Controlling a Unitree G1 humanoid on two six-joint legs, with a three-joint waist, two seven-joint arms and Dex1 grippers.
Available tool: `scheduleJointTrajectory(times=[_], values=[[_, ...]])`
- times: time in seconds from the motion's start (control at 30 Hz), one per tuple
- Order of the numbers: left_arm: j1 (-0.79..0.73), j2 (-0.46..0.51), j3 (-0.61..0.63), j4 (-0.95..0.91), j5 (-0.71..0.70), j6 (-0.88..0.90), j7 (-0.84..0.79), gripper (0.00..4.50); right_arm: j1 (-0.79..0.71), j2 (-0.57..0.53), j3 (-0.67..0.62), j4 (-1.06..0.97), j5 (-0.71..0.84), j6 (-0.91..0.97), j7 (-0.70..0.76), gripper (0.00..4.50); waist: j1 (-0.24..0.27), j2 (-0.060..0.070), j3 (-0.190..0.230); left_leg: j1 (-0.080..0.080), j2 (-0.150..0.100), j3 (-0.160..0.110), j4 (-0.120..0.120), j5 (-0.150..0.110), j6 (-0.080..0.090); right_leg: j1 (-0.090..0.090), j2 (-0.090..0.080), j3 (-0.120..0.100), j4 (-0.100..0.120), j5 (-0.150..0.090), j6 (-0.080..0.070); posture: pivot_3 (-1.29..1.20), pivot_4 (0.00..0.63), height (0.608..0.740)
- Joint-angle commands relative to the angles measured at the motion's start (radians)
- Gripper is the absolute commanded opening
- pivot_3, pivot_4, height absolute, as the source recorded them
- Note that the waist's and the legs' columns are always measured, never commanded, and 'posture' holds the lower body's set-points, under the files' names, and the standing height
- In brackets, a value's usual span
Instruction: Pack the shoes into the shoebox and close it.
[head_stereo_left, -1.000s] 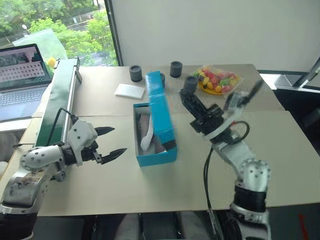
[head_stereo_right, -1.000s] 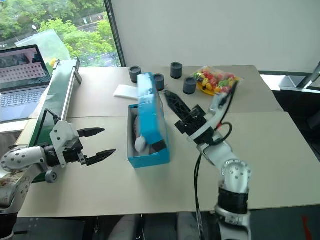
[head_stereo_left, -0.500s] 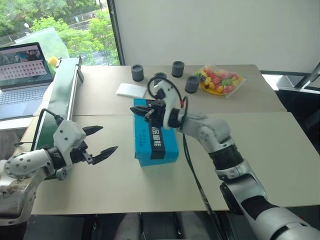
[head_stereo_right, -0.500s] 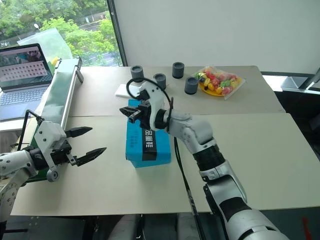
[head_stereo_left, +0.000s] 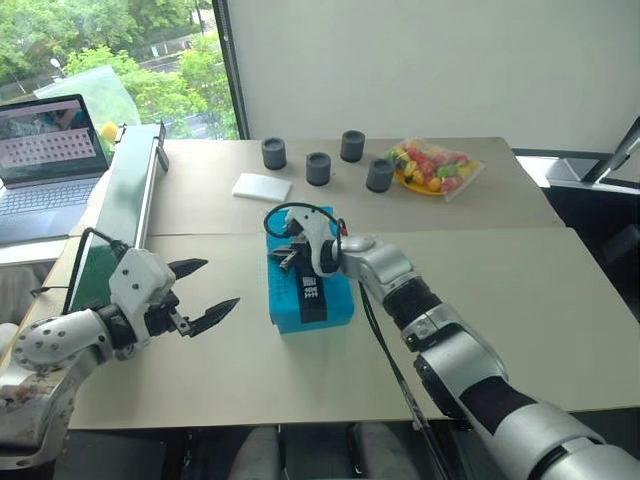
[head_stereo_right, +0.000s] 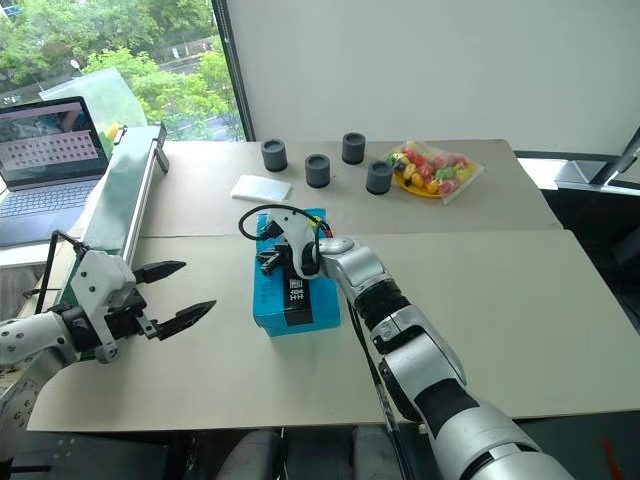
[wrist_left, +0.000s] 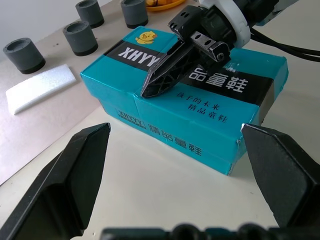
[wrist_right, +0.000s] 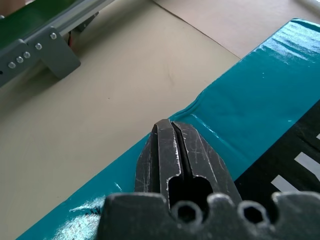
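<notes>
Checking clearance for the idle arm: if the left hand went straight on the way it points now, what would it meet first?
Probably the long side of the closed turquoise-blue cardboard shoebox, framed between the left hand's open fingers in its wrist view; bare table lies before it. Depth is hard to judge.

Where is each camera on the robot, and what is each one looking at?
Head eyes: look down over the table; both arms show.
Left wrist: looks at the shoebox, past its own open left gripper.
Right wrist: sees its shut right gripper on the box lid.
Shared: every view shows the blue shoebox; the left wrist view also catches the right gripper.
</notes>
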Motion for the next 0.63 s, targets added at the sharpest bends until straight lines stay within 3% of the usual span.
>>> scheduleJointTrajectory(times=[0.03,0.1,0.17,0.37,0.63], values=[[0.004,-0.040,0.049,-0.053,-0.031,0.030,0.074,4.50,-0.023,-0.001,-0.216,-0.165,0.158,0.052,-0.012,0.05,0.002,0.000,0.001,-0.002,0.000,-0.001,0.000,0.000,0.000,-0.002,0.000,0.000,0.000,0.002,-0.003,0.00,0.150,0.726],[-0.004,-0.105,0.072,-0.075,-0.070,0.061,0.155,4.50,-0.030,-0.038,-0.357,-0.268,0.269,0.115,-0.043,0.05,0.002,0.000,0.001,-0.010,0.000,-0.001,0.001,0.000,0.000,-0.010,0.000,0.000,0.002,0.005,-0.006,0.00,0.150,0.726],[-0.020,-0.182,0.095,-0.089,-0.102,0.093,0.255,4.50,-0.011,-0.093,-0.426,-0.350,0.283,0.135,-0.088,0.05,0.007,0.000,0.001,-0.019,-0.001,-0.002,0.003,0.000,0.000,-0.018,0.000,-0.001,0.003,0.006,-0.006,0.00,0.150,0.726],[-0.063,-0.362,0.095,-0.097,-0.048,0.117,0.529,4.50,0.146,-0.254,-0.270,-0.471,0.002,0.080,-0.219,0.05,0.013,-0.001,0.000,-0.020,-0.002,-0.002,0.003,-0.001,-0.001,-0.016,-0.003,-0.002,0.000,0.006,-0.005,0.00,0.150,0.726],[-0.106,-0.508,0.003,-0.061,0.104,0.116,0.765,4.50,0.321,-0.248,-0.262,-0.526,-0.176,-0.005,-0.419,0.05,0.000,-0.002,0.000,-0.019,-0.002,0.000,0.004,-0.001,-0.001,-0.017,-0.002,0.001,0.002,0.006,-0.005,0.00,0.150,0.726]])
